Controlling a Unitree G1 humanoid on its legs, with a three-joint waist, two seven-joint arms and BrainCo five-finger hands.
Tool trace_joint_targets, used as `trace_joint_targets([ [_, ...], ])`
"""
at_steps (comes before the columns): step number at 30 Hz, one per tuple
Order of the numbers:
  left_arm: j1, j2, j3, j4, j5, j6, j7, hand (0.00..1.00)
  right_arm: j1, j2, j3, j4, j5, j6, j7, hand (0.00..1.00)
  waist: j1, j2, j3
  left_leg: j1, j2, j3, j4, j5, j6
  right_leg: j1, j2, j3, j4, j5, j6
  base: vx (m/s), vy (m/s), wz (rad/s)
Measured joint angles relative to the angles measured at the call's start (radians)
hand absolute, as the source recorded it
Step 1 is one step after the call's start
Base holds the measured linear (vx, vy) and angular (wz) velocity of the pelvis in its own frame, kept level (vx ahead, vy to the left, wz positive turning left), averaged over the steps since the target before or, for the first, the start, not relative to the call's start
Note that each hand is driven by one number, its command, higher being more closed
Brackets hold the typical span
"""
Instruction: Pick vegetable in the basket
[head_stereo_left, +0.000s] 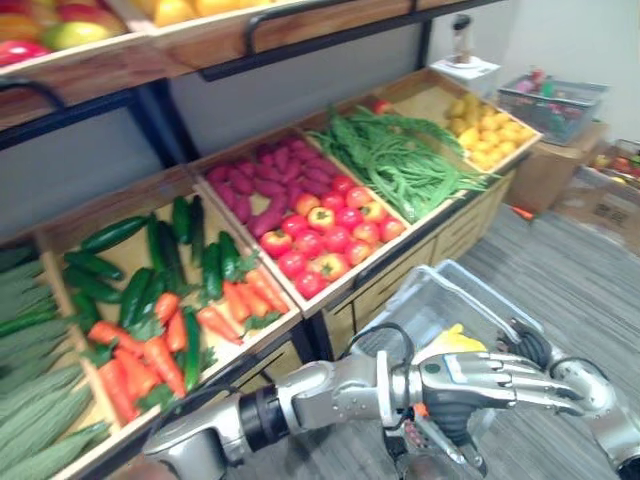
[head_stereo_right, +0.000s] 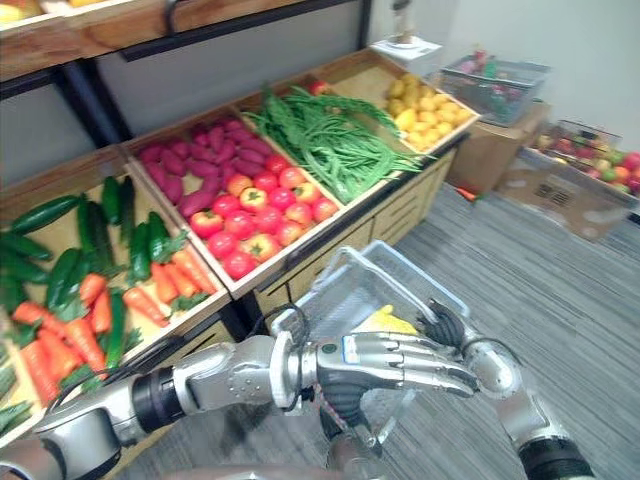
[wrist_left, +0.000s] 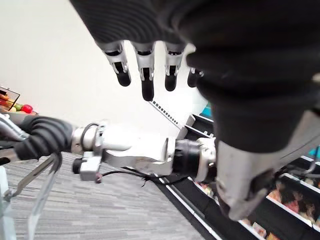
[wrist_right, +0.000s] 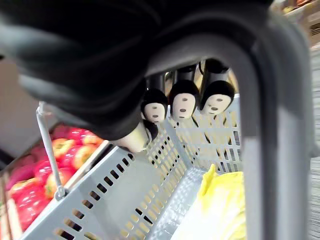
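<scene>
Two head cameras, side by side, look down on the vegetable stand, the basket just beyond the left hand. The left wrist camera looks closely along its fingers toward the right arm. The right wrist camera peers past the right hand into that same basket.

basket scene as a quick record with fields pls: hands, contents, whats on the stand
basket: grey plastic, in front of the stand
in basket: one yellow item, kind unclear
right hand: fingers curled round the basket's handle
left hand: open, fingers straight, by the basket, holding nothing
stand bins: cucumbers, carrots, tomatoes, green beans
task state: no vegetable in hand yet
</scene>
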Motion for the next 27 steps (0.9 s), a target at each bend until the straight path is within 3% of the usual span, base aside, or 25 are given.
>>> trace_joint_targets([
  [3,0.067,0.081,0.061,-0.100,-0.012,0.002,0.006,0.00,0.035,0.080,-0.153,0.130,-0.023,0.048,-0.057,1.00,0.026,-0.003,0.001,-0.047,0.006,-0.119,0.027,0.002,0.017,0.028,-0.038,-0.107,-0.002,-0.014,-0.005,-0.07,-0.010,1.04],
  [6,0.174,0.160,0.201,-0.201,-0.012,0.003,0.046,0.00,0.065,0.151,-0.305,0.255,-0.026,0.074,-0.125,1.00,0.051,-0.007,-0.005,-0.093,-0.014,-0.235,0.024,0.014,0.038,0.053,-0.082,-0.209,-0.010,-0.022,-0.003,-0.05,0.033,1.06],
  [10,0.289,0.182,0.393,-0.278,-0.012,0.005,0.086,0.00,0.058,0.203,-0.459,0.425,0.008,0.084,-0.181,1.00,0.070,-0.009,-0.012,-0.143,-0.056,-0.353,0.002,0.046,0.072,0.071,-0.129,-0.310,-0.031,-0.021,-0.001,-0.01,0.055,0.93],
  [12,0.380,0.181,0.549,-0.312,-0.012,0.009,0.120,0.00,0.051,0.229,-0.530,0.529,0.025,0.091,-0.211,1.00,0.076,-0.017,-0.021,-0.157,-0.088,-0.410,-0.035,0.077,0.082,0.085,-0.149,-0.356,-0.050,-0.017,0.003,0.02,0.025,0.76],
  [14,0.444,0.160,0.681,-0.319,-0.011,0.019,0.146,0.00,0.053,0.254,-0.570,0.602,0.046,0.101,-0.229,1.00,0.079,-0.025,-0.026,-0.161,-0.111,-0.455,-0.070,0.101,0.088,0.099,-0.162,-0.395,-0.062,-0.017,0.003,0.02,0.001,0.72],
  [16,0.504,0.074,0.846,-0.320,-0.015,0.042,0.192,0.00,0.062,0.291,-0.606,0.688,0.077,0.109,-0.245,1.00,0.082,-0.034,-0.031,-0.186,-0.130,-0.513,-0.089,0.122,0.097,0.102,-0.178,-0.448,-0.062,-0.022,0.009,-0.01,0.013,0.70],
  [18,0.534,0.013,0.936,-0.319,-0.046,0.052,0.220,0.00,0.070,0.317,-0.623,0.726,0.094,0.115,-0.246,1.00,0.086,-0.041,-0.034,-0.203,-0.141,-0.544,-0.102,0.137,0.101,0.103,-0.188,-0.479,-0.062,-0.025,0.013,0.00,0.013,0.62],
  [19,0.560,-0.059,1.027,-0.312,-0.051,0.069,0.266,0.00,0.082,0.347,-0.641,0.752,0.113,0.129,-0.246,1.00,0.092,-0.046,-0.034,-0.212,-0.148,-0.574,-0.102,0.145,0.106,0.104,-0.194,-0.504,-0.062,-0.025,0.013,0.01,0.017,0.58],
  [23,0.641,-0.203,1.208,-0.239,-0.051,0.117,0.354,0.00,0.100,0.383,-0.687,0.780,0.139,0.128,-0.266,1.00,0.108,-0.059,-0.042,-0.226,-0.159,-0.607,-0.104,0.156,0.114,0.111,-0.204,-0.532,-0.062,-0.026,0.015,-0.02,0.018,0.32],
  [25,0.669,-0.234,1.269,-0.148,-0.049,0.137,0.382,0.00,0.102,0.411,-0.709,0.779,0.144,0.128,-0.269,1.00,0.104,-0.071,-0.050,-0.223,-0.165,-0.625,-0.122,0.164,0.109,0.119,-0.208,-0.551,-0.062,-0.028,0.012,-0.05,0.004,0.25],
  [27,0.702,-0.256,1.346,-0.007,-0.035,0.186,0.405,0.00,0.104,0.431,-0.716,0.779,0.153,0.128,-0.272,1.00,0.101,-0.086,-0.063,-0.223,-0.173,-0.641,-0.140,0.170,0.102,0.119,-0.211,-0.560,-0.062,-0.036,0.001,-0.05,0.010,0.14],
])
